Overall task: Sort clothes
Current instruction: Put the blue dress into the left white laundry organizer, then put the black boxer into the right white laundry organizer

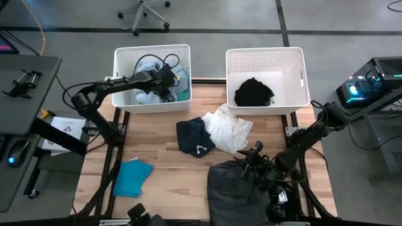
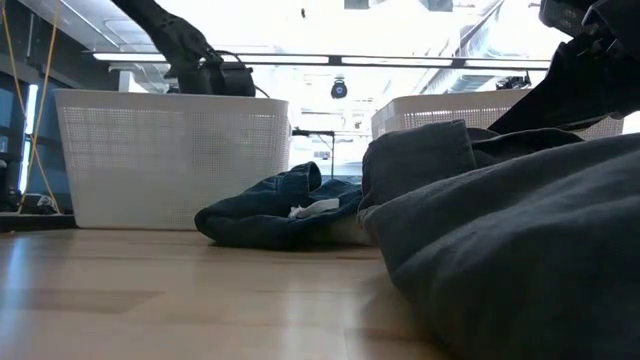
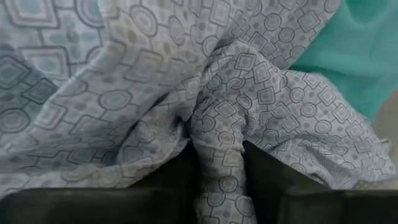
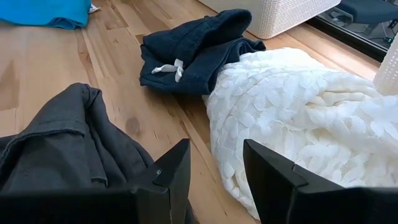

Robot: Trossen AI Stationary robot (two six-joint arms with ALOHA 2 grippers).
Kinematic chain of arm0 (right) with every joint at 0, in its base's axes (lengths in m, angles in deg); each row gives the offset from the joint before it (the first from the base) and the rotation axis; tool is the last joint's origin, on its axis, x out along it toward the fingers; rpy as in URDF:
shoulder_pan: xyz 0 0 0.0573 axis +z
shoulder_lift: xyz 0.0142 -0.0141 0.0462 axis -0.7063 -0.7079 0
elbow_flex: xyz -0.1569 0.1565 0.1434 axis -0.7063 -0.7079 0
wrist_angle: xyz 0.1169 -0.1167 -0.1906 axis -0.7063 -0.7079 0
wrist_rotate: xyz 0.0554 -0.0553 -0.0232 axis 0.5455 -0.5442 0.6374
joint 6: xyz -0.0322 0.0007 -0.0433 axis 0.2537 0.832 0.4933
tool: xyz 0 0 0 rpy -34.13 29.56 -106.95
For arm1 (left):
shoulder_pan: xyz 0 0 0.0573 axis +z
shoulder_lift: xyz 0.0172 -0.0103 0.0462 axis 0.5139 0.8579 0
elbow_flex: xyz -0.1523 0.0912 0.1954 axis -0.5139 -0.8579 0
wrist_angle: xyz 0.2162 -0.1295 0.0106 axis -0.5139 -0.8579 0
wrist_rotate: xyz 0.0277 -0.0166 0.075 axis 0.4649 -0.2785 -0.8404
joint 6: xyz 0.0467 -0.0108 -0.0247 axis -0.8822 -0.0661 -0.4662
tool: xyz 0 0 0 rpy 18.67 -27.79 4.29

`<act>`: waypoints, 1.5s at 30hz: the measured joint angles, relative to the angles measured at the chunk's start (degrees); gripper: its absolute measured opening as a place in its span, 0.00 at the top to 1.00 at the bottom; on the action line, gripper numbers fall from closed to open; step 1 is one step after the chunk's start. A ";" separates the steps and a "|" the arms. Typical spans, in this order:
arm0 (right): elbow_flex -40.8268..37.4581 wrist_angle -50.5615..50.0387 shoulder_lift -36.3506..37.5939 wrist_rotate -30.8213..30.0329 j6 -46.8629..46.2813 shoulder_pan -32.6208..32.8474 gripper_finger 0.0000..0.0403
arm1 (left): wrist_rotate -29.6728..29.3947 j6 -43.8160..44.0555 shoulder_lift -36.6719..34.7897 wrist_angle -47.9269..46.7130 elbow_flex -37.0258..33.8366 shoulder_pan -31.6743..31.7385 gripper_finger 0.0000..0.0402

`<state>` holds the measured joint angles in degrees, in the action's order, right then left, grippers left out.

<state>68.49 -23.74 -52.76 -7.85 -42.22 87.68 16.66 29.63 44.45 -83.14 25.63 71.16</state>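
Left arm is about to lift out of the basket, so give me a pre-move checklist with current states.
1. Left gripper inside the left basket: ok.
2. Pale blue patterned garment pinched between its fingers: ok, fabric sits in the gap.
3. Teal garment free of that grip: ok.
4. Right gripper open, holding nothing: ok.
5. Right gripper over the dark grey garment, near the white garment: ok.
6. Snagged cloth below: cannot tell.

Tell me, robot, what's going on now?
Left gripper in left basket, jaws pinching patterned pale blue cloth. Right gripper open, between grey garment and white garment. Nothing blocking.
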 joint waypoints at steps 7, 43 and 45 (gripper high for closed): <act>1.32 1.88 0.00 0.22 5.39 0.82 0.67 | 0.12 1.49 -3.35 -7.66 4.56 -0.20 0.62; 13.09 -41.49 0.37 58.19 -61.55 24.28 0.63 | -0.23 12.65 -22.94 16.84 -3.91 -41.40 0.61; 13.09 -41.14 0.36 55.86 -61.51 24.27 0.58 | -0.26 13.05 -23.00 18.12 -5.37 -41.98 0.61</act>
<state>81.58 -64.88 -52.40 48.01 -103.74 111.94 16.40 42.68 21.46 -65.02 20.26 29.18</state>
